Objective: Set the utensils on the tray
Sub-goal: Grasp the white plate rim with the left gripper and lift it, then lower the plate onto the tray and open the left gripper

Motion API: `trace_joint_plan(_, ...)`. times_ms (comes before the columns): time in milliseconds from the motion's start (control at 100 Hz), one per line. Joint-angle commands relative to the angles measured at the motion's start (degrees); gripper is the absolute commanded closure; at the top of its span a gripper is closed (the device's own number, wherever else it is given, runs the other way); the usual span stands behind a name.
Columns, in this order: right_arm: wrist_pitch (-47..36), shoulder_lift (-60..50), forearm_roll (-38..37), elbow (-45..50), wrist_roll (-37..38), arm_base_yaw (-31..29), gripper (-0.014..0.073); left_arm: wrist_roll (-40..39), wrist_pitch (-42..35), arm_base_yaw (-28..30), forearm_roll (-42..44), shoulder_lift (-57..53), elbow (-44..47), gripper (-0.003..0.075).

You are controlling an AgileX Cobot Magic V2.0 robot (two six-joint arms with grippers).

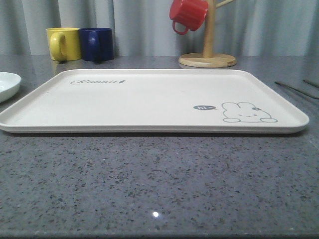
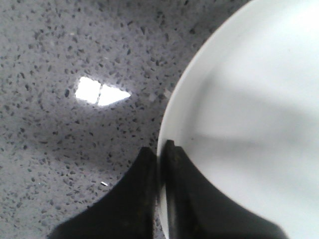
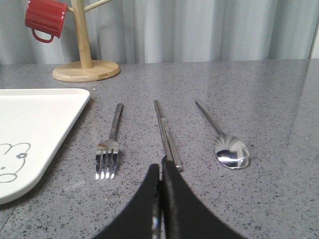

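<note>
The tray (image 1: 149,99) is a large, flat, cream rectangle with rounded corners and a low rim, printed with a grey rabbit, a "hi" bubble and "Rabbit" lettering; it lies flat and bare. Beside the tray's rabbit end, apart from it, three shiny silver utensils lie side by side on the countertop: the four-tined fork (image 3: 110,142) nearest the tray, then the straight chopsticks (image 3: 167,134) lying together, then the oval-bowled spoon (image 3: 224,139) farthest.

Low front camera, close wrist cameras — shared tray (image 1: 149,99)
</note>
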Motion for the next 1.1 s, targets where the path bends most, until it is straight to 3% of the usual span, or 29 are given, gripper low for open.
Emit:
trace_joint_plan(0,-4.3,-1.1,-0.2,0.0,-0.5,-0.3,0.0654,-0.7,-0.2,0.2,0.0,-2.4,-1.8,0.0739)
trace_joint_plan(190,-4.3,-1.1,-0.2,0.0,-0.5,-0.3,0.0654,-0.7,-0.1,0.6,-2.2,-3.7,-5.1,0.0739)
trace_joint_plan(460,-4.3,-1.1,-0.2,0.0,-0.5,-0.3,0.0654,9.0,-3.2,-0.4,-22.0,-9.0,-9.0,0.0739)
trace_joint_plan(590,-4.3,-1.1,-0.2,0.0,-0.5,-0.3,0.0654,14.3,-2.1,-4.2,-28.2,-9.9,-9.0,0.0739)
trace_joint_plan(890,-4.3,-1.1,-0.2,0.0,-0.5,-0.3,0.0654,15.9,-1.2,-18.2,-27.2,-5.9,-9.0,0.0739)
trace_joint_plan(1090,-4.3,-1.1,-0.2,0.0,-0.5,-0.3,0.0654,15.9,-2.7,-22.1,-23.2,-1.4,-9.0,0.0739)
